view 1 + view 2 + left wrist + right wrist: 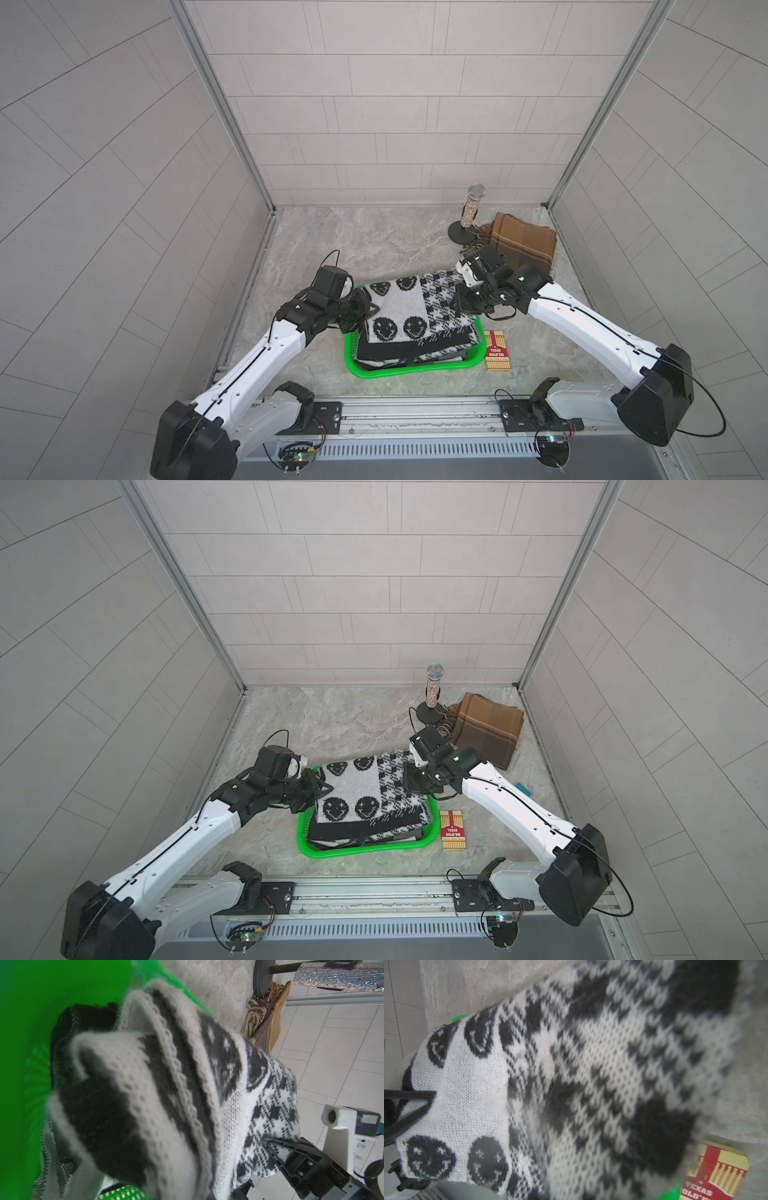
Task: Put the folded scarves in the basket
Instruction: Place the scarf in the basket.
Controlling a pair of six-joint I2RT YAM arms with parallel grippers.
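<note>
Left wrist view: crowded by a folded black-and-white knitted scarf, fuzzy, loosely looped, scalloped along its pale edges, bunched right against the lens. Own fingers hidden under the wool there. Left gripper: closed down narrow, pinching the scarf's 9 o'clock edge, a small peak of knit drawn outward at the tips. Right gripper: likewise closed to a narrow slit on the 3 o'clock edge; same gripper from the left wrist camera: black, triangular, open-framed fingers with white checked knit showing through the frame.

Scarf placement: stacked over a shallow bright green rectangular plastic basket, near folds down inside it at 6 o'clock, top layer stretched between the two grippers, far edge at 12 o'clock hiding the rim. Pattern: round black smiley faces on white toward 9 o'clock, houndstooth checks toward 3 o'clock, solid black band at 6 o'clock. Basket: glossy, rounded corners, slotted perforations.

Grey marbled stone-look counter underneath. Just beside the basket at 3 o'clock: flat red-and-cream cardboard box of playing cards, lettered TEXAS HOLD'EM. Well apart at 1 o'clock: upright glitter-covered microphone on a round black base. At 2 o'clock: folded brown plaid woven scarf with twisted fringe, lying flat.
</note>
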